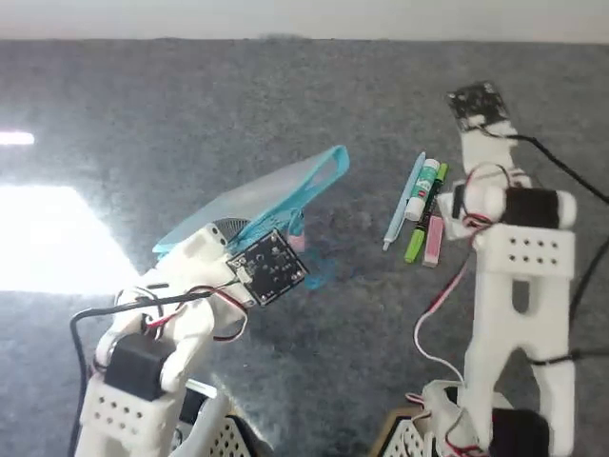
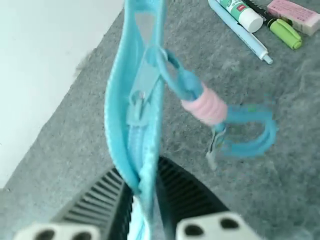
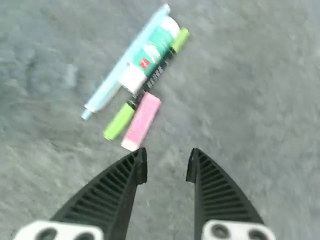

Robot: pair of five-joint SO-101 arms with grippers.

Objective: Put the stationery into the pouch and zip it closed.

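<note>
the left gripper (image 2: 142, 186) has its jaws pinched tight on the zip edge of the pouch (image 2: 131, 95), which rises out of them above the grey felt table (image 2: 280, 165). it is see-through with light blue trim; a blue loop with a pink bead (image 2: 206, 106) hangs from its slider. the right gripper (image 3: 166, 161) has its jaws parted, holding nothing; just ahead lie a pink eraser (image 3: 141, 121), nearest, a green highlighter (image 3: 119, 121), a glue stick (image 3: 150, 57) and a pale blue pen (image 3: 125, 62), side by side.

Bright glare is thrown across the table (image 1: 143, 105) at the left of the high view; elsewhere shadows are kept faint.
</note>
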